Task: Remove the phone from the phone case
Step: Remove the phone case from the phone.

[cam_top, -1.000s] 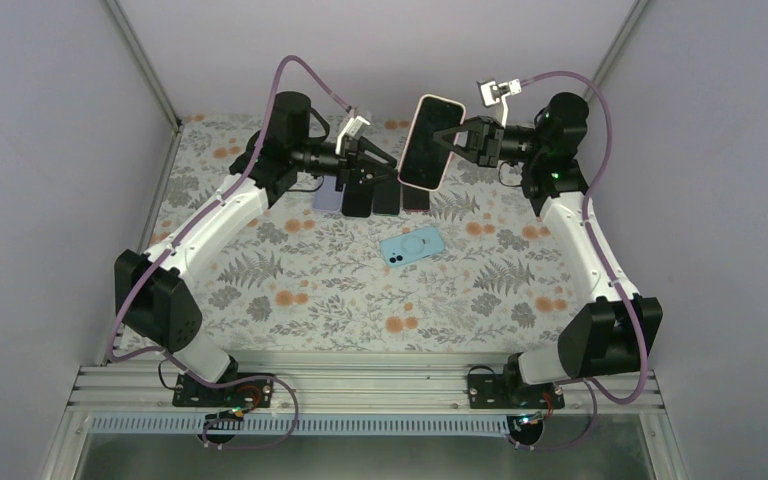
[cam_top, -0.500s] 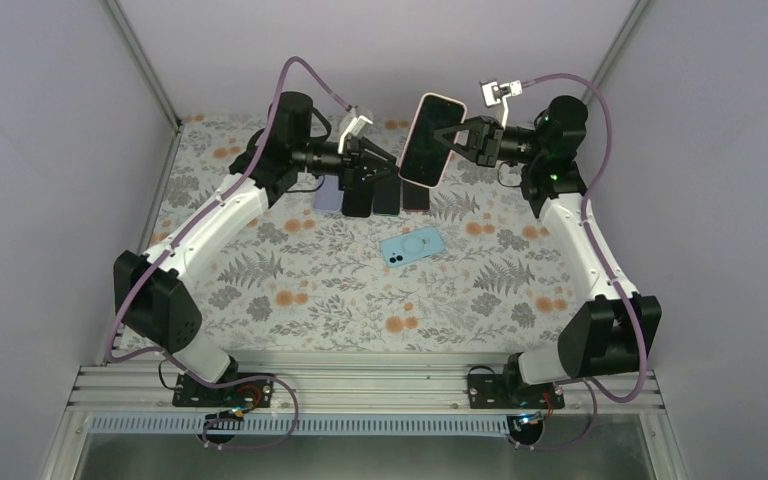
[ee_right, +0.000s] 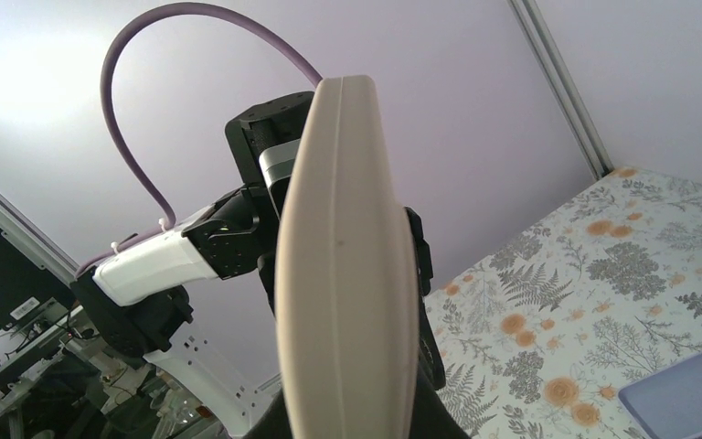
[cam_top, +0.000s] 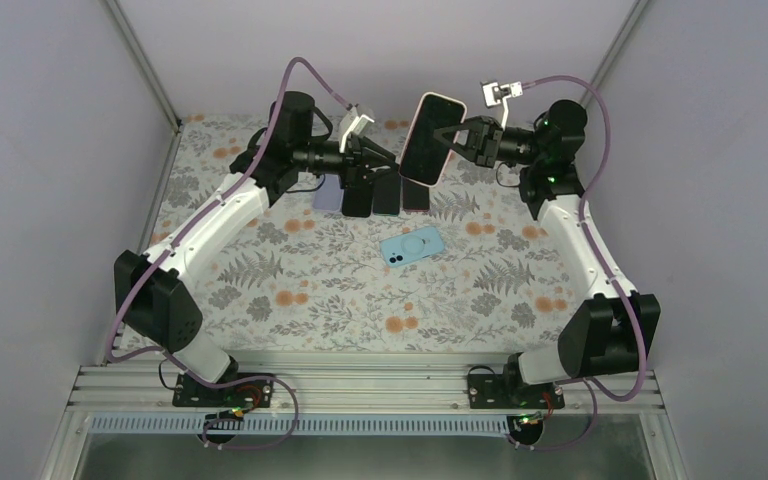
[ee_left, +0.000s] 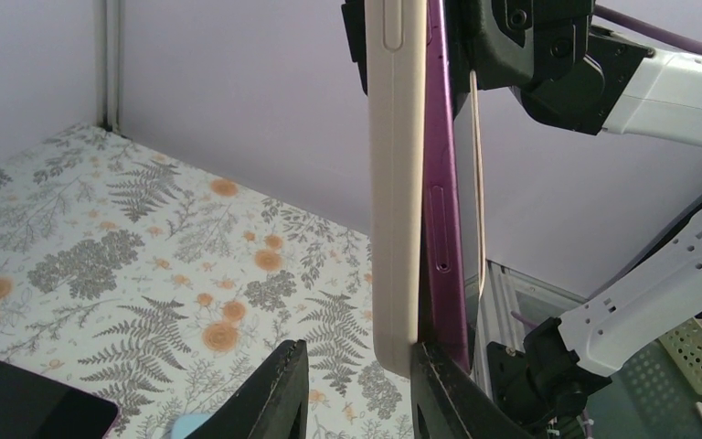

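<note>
The cream rubbery phone case (ee_left: 393, 183), with the slim purple phone (ee_left: 445, 210) inside, is clamped aloft by the right gripper (cam_top: 457, 137). Its lower end is straddled by the left gripper (ee_left: 356, 361), fingers parted, seemingly for peeling.

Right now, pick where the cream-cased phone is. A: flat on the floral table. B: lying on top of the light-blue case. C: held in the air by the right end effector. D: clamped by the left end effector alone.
C: the right end effector clamps the cream-cased phone above the table, clear of the light-blue case.
</note>
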You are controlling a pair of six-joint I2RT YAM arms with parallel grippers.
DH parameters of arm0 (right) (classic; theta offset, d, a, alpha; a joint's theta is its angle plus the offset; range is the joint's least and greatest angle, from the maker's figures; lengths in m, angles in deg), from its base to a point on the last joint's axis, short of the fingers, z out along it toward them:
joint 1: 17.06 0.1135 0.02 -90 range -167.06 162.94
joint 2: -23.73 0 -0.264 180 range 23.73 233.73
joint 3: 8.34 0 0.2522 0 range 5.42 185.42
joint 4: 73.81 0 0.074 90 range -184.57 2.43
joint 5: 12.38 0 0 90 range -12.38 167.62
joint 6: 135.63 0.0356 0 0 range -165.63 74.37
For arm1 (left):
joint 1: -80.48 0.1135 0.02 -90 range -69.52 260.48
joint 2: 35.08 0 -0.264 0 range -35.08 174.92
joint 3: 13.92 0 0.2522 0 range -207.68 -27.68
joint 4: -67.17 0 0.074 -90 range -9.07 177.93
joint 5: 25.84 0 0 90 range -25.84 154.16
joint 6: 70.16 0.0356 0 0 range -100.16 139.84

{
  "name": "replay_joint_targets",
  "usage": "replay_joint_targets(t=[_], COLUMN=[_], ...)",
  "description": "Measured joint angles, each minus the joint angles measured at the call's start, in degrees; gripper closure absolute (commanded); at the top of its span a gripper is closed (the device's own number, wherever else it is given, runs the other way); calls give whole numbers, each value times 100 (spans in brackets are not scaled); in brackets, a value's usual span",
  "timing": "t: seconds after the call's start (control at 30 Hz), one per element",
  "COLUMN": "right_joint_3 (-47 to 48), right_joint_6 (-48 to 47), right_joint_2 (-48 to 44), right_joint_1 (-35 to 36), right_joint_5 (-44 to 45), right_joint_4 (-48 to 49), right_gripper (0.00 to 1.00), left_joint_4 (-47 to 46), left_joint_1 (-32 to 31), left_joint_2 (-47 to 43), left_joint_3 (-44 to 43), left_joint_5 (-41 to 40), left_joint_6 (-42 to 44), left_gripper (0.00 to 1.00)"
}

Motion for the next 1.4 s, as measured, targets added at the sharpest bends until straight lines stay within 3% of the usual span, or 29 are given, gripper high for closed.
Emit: replay_joint_targets(t=[0.2, 0.77, 1.4], right_joint_3=[-66, 216, -352], right_joint_6=[-142, -2715, -3195], right_joint_2=[0, 2, -214], right_joint_1=[81, 356, 632], right_joint_5=[20, 35, 306], right_joint_4=[-48, -2758, -2857], right_gripper=[96, 96, 96], left_joint_4=[210, 857, 1449], left_joint_1=[7, -9, 55], left_joint_2=[37, 310, 450], left_joint_3=[-68, -221, -535], left_joint_5=[39, 227, 424], left_joint_6=[-4, 52, 286], left_gripper=[70, 70, 70])
